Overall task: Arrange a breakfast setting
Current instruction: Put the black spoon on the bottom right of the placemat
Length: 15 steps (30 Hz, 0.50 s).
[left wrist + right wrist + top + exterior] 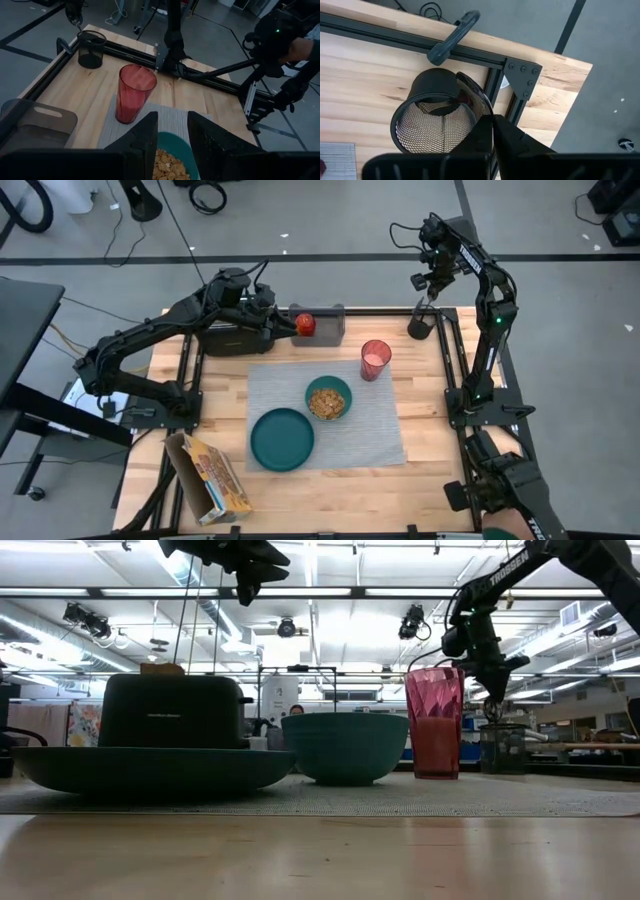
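So your right gripper [492, 131] is up at the far right corner of the table, right over the black mesh cup [434, 116], and its fingers are pinched tight on the metal spoon [476, 97]. The spoon's bowl end hangs over the rim of that mesh cup, you can see it best from the right wrist view.

Your left gripper [171, 137] is hovering above the table near the far edge, by the toaster [232, 337]. From its own wrist view the fingers are partly open with nothing between them, and it's looking down past the cereal bowl.

Where the setting stands: the grey placemat [375, 435] lies in the middle of the table. The teal plate [282, 439] sits on its front left part, overhanging the mat's edge a bit. The teal bowl [328, 399] is just beside the plate, toward the back, and it's got cereal in it. The red cup [375, 359] stands upright at the mat's far right corner, apart from the bowl.

The small red fruit [305, 324] is off the mat, sitting in the grey tray [330, 326] at the far edge next to the toaster. There's also an open cereal box [213, 479] lying at the front left, close beside the mat
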Available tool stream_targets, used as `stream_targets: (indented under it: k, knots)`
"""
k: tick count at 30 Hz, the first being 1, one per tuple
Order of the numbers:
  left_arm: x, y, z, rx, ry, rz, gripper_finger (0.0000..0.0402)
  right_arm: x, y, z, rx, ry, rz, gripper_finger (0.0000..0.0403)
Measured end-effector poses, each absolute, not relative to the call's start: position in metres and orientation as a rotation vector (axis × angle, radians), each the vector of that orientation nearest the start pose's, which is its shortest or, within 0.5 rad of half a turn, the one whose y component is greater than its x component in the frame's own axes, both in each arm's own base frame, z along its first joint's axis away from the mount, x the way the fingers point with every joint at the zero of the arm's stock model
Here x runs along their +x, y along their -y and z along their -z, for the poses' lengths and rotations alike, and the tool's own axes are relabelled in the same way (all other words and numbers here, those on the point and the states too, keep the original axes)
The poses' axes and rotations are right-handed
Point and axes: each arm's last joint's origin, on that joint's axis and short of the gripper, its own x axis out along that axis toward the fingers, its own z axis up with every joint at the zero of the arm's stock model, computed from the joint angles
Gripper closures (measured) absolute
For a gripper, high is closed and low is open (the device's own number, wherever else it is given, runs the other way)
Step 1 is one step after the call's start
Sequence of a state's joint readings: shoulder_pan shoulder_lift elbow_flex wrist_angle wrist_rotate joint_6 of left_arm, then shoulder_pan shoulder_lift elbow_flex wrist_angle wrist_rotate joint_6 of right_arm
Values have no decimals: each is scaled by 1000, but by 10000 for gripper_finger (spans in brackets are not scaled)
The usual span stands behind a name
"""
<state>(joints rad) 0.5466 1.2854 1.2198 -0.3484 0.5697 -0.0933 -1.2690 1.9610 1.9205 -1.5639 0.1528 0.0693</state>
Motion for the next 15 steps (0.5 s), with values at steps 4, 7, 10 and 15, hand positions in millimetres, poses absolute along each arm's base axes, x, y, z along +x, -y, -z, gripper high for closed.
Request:
stream_targets:
  k: [4, 7, 10, 15]
  knots:
    - [246, -131, -364, -311, -352, 6, 287, 106, 348, -303, 946, -1423, 1144, 397]
    - [246, -131, -364, -310, -352, 6, 287, 109, 346, -309, 907, -1401, 1146, 395]
    - [246, -132, -364, -307, -350, -4, 287, 111, 347, -307, 914, -1388, 1128, 390]
    - [246, -132, -364, -305, -347, -20, 287, 112, 350, -295, 921, -1355, 1117, 375]
